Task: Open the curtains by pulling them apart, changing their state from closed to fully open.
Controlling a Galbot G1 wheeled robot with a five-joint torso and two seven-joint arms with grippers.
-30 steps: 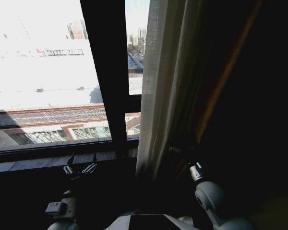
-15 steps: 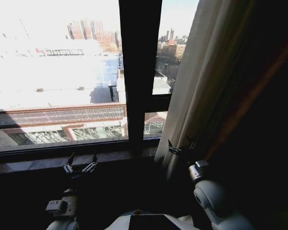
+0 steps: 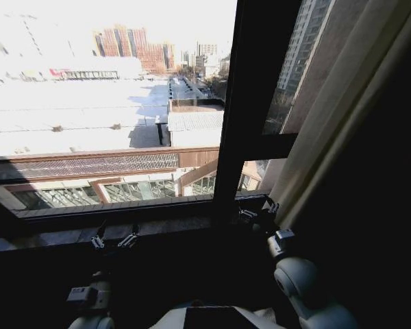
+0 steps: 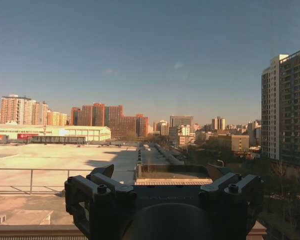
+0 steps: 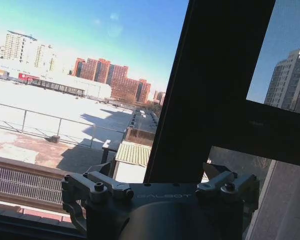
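Sheer white pleated curtains [image 3: 329, 116] bunched at window's right; glass mostly uncovered, task nearly done. Right gripper [image 3: 257, 212] beside fabric, left gripper [image 3: 114, 240] by sill; both spread, empty.

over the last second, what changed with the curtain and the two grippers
The sheer curtain has been drawn further to the robot's right: its edge moved from just past the dark window post to well beyond it, uncovering more glass and the tall building outside. The right gripper stays low at the curtain's edge by the sill. The left gripper stays open, parked below the sill.
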